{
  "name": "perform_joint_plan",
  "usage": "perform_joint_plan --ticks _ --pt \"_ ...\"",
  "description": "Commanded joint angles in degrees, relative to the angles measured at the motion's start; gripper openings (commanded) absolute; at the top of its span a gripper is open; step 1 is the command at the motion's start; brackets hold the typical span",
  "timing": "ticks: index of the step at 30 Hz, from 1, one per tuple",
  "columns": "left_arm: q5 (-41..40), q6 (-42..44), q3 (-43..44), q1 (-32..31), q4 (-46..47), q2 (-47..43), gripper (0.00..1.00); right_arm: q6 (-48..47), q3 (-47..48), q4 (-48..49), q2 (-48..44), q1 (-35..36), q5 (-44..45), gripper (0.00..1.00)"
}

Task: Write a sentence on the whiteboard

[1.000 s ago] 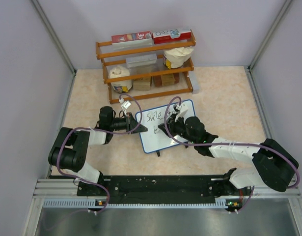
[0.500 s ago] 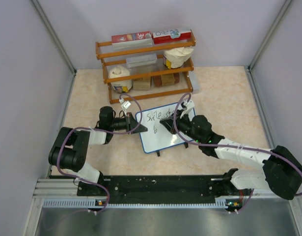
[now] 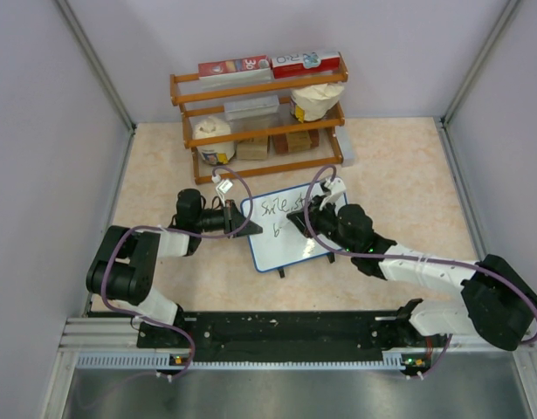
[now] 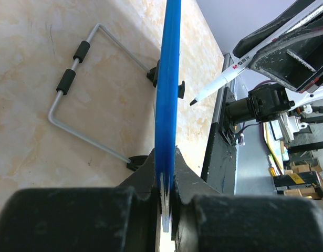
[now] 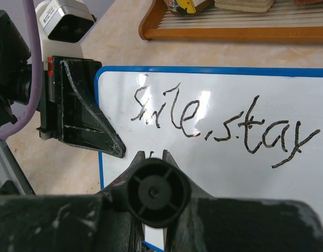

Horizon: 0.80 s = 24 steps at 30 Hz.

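The whiteboard [image 3: 296, 237] with its thin blue frame stands tilted at the table's middle. My left gripper [image 3: 249, 223] is shut on its left edge; in the left wrist view the blue frame [image 4: 169, 79] runs edge-on out of my shut left gripper [image 4: 167, 176]. My right gripper [image 3: 299, 222] is shut on a white marker [image 4: 220, 80], whose black rear end [image 5: 157, 192] faces the right wrist camera. My right gripper [image 5: 154, 154] hovers at the board [image 5: 240, 178] below the first line. The sentence [image 5: 219, 119] reads "smile, stay"; a letter "b" starts a second line.
A wooden rack [image 3: 261, 87] with boxes and food items stands behind the board. The board's wire stand [image 4: 77, 97] rests on the table behind it. Side walls close in the table left and right. My left finger [image 5: 80, 110] lies along the board's left edge.
My right gripper with the marker moved right and up over the board, then came back slightly left. The board and my left gripper have not moved.
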Motion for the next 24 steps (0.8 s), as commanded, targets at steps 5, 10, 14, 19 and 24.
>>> perform_joint_plan --ticks 5,10,14,19,24 --pt "-3.94 2.58 -0.39 0.17 -1.93 1.34 0.0 -0.07 0.18 3.23 1.64 -0.41 2.79 0.0" --pt "-4.03 2.58 -0.39 0.17 -1.84 1.34 0.0 0.19 -0.09 3.67 2.87 -0.41 3.05 0.0" --pt "-4.03 2.67 -0.56 0.17 -1.84 1.08 0.0 0.37 -0.61 4.1 3.4 -0.32 3.31 0.0" --pt "-4.03 2.58 -0.56 0.17 -1.84 1.26 0.0 0.46 -1.58 3.67 2.7 -0.41 3.49 0.0" --pt "-3.94 2.58 -0.39 0.17 -1.84 1.34 0.0 0.55 -2.2 3.22 2.69 -0.41 2.35 0.0"
